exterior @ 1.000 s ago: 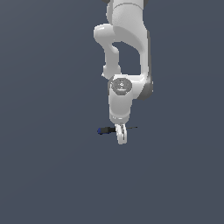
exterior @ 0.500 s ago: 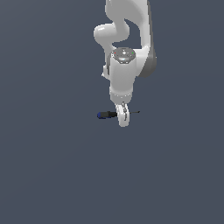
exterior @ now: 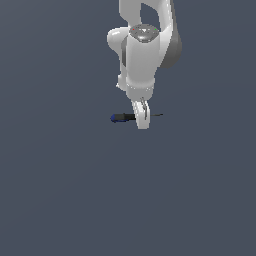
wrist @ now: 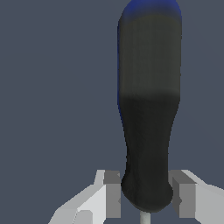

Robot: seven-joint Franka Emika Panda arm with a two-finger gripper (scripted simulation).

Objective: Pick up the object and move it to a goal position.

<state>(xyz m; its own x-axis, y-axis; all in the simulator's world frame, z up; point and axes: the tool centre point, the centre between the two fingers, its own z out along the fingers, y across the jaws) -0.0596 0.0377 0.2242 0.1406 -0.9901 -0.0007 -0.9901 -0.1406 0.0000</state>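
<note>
The screwdriver-like tool (exterior: 124,117) lies level, with its blue butt toward the exterior view's left and its thin grey shaft poking out on the right of the fingers. My gripper (exterior: 142,120) points straight down and is shut on the tool near the shaft end of its black handle. In the wrist view the black handle (wrist: 148,109) fills the picture, its blue butt at the far end. The gripper (wrist: 146,197) pinches it between two grey pads (wrist: 112,194). The tool hangs off the ground.
A plain dark grey-blue floor (exterior: 60,200) lies all around, with no other objects or goal marker in view. The white arm (exterior: 145,55) rises above the gripper.
The gripper has risen steadily in the exterior view, carrying the tool up with it. The tool has kept its level pose in the grip.
</note>
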